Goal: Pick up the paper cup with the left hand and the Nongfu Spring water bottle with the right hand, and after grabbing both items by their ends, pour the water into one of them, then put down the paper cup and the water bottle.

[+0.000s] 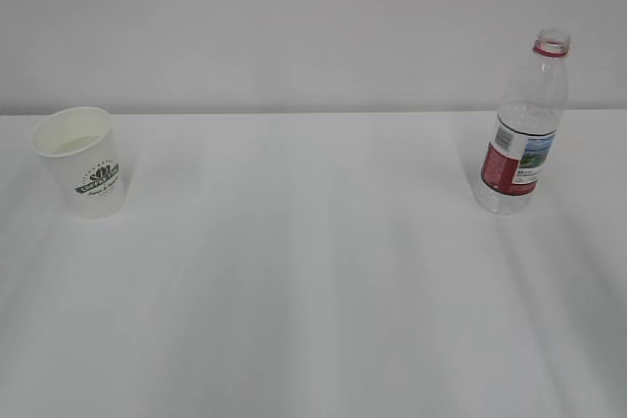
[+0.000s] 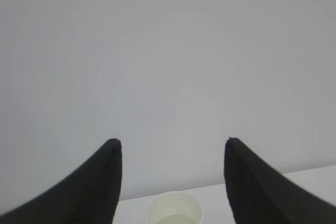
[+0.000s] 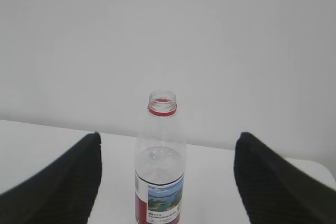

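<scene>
White, smooth table (image 1: 313, 271) fills the exterior view up to a pale grey wall (image 1: 294, 17), and two things stand on it well apart. Near the left edge sits the small white tapered paper cup (image 1: 81, 161), upright, its dark green round logo facing the camera and its cream inside showing a pale level low down, which may be liquid though I cannot tell for sure. Far over on the right stands the clear plastic Nongfu Spring water bottle (image 1: 524, 126), upright, uncapped, with a red neck ring and a red-and-white label bearing a green landscape; it is taller than the cup. Neither arm shows in this view. In the left wrist view the left claw (image 2: 173, 145) hangs with its two black fingers (image 2: 102, 182) spread wide and nothing between them; the cup (image 2: 174, 211) appears low in the frame, beyond and between the fingertips, untouched, with its open mouth turned up toward the camera. In the right wrist view the right claw (image 3: 168, 140) also stands wide, its dark fingers (image 3: 273, 182) at either side of the frame, and the bottle (image 3: 160, 166) rises upright between them but farther off on the table, apart from both fingers, its open mouth clear to see.
</scene>
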Motion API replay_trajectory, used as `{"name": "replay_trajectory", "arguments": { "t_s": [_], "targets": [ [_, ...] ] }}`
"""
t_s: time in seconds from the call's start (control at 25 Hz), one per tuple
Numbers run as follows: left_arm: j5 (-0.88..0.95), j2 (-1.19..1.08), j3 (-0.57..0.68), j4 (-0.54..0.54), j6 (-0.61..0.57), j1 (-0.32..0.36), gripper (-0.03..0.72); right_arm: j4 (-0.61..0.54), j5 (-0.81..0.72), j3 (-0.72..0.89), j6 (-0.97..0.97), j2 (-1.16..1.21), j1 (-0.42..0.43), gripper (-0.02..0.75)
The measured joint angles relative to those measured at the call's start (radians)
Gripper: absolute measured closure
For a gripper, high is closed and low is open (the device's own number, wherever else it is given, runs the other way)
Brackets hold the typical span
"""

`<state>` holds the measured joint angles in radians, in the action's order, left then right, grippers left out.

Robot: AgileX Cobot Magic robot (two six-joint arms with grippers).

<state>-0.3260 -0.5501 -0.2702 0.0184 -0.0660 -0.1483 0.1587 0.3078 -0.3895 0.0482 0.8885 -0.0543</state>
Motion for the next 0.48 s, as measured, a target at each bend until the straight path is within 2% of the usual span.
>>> {"name": "replay_trajectory", "arguments": {
  "t_s": [0.48],
  "targets": [
    [0.033, 0.02, 0.0, 0.0, 0.0, 0.0, 0.237, 0.0, -0.148, 0.0, 0.0, -0.13, 0.0, 0.147]
  ]
}}
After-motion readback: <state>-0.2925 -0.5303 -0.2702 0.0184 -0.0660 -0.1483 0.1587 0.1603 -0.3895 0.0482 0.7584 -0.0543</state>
